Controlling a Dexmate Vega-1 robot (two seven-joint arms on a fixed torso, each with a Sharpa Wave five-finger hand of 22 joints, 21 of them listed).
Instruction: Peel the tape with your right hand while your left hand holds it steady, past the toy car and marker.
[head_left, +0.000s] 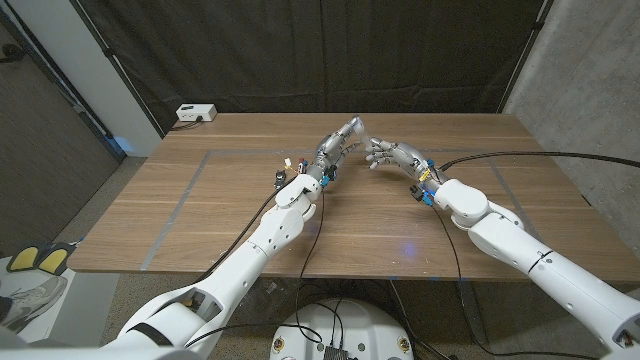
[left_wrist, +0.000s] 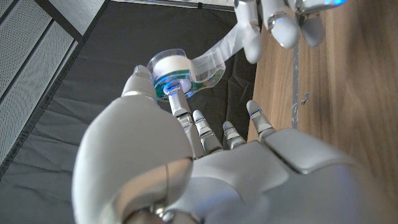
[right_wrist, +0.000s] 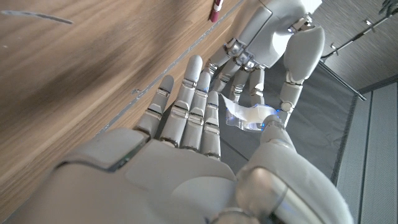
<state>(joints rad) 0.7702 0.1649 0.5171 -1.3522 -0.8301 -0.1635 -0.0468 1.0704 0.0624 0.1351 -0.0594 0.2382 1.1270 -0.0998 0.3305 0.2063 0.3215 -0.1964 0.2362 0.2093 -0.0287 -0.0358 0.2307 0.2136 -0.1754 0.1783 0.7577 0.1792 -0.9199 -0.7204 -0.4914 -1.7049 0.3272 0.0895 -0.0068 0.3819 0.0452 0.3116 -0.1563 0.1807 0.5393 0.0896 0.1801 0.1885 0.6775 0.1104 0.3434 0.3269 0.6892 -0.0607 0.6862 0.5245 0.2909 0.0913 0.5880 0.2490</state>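
Head view puts your two hands nearly meeting above the far middle of the wooden table (head_left: 200, 210): the left hand (head_left: 335, 150) rises from the left, the right hand (head_left: 392, 155) faces it from the right, with a narrow gap between their fingertips. The tape is too small here to make out (you'd only guess at it), and small objects (head_left: 290, 168) near the left wrist are too blurred to name as the car or marker.

Left wrist view gives you what the head view cannot. Your left hand (left_wrist: 186, 155) grips the tape roll (left_wrist: 177, 71) at its fingertips, between thumb and index finger. A clear tape strip (left_wrist: 217, 53) runs taut from the roll to the fingers (left_wrist: 273, 22) of your right hand. That strip's long axis is your peel line, so judge the pull as straight away from the roll, toward the right arm's own side.

Right wrist view shows the other end. Your right hand (right_wrist: 199, 143) has its fingers laid close together and its thumb apart from them, with the strip's free end (right_wrist: 245, 117) at the index fingertip; the left hand's fingers (right_wrist: 261, 74) stand just beyond. A red-tipped thing (right_wrist: 216, 9) lies on the table farther off, possibly the marker.
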